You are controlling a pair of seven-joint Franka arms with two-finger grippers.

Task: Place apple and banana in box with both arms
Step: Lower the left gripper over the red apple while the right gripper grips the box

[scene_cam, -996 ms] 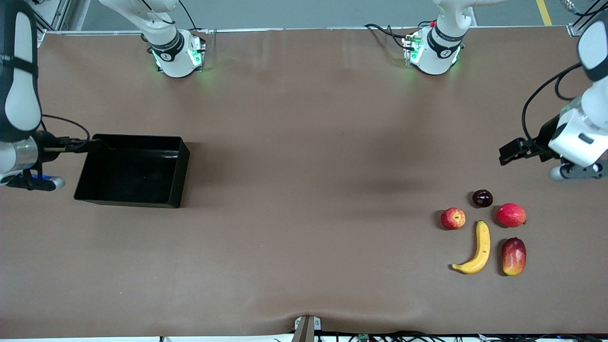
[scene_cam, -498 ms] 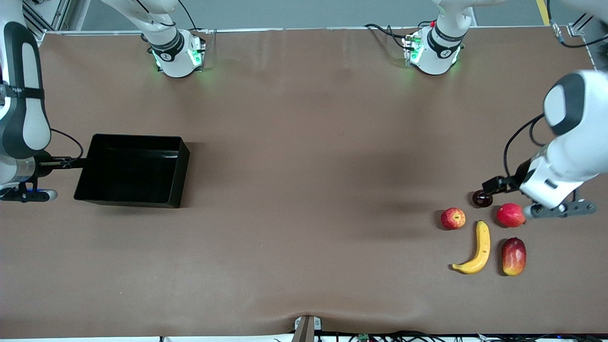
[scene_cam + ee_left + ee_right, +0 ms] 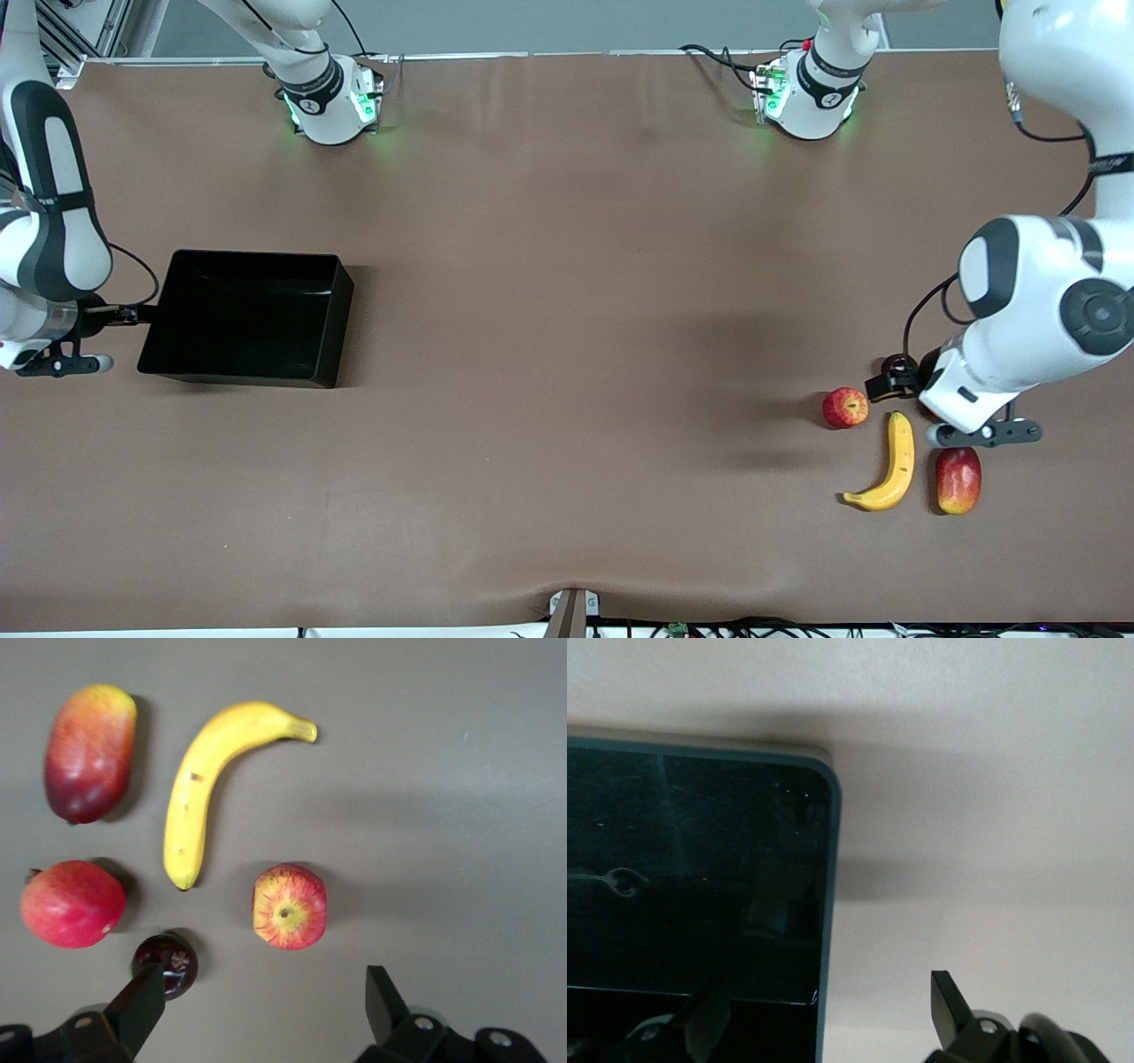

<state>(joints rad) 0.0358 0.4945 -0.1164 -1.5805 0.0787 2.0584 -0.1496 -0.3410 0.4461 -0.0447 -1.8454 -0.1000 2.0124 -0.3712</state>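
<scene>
Near the table's front edge at the left arm's end lie the banana (image 3: 889, 463) and apple (image 3: 844, 408); the left gripper (image 3: 262, 1003) hovers over them, fingers wide. The box (image 3: 321, 325) sits toward the right arm's end, the right gripper (image 3: 828, 1010) spread wide astride its wall.

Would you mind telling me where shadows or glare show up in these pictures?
Front view: a soft arm shadow darkens the table. Left wrist view: each fruit, such as the apple, casts a faint shadow. Right wrist view: the box shows glossy reflections and throws a dark shadow beside its wall.
</scene>
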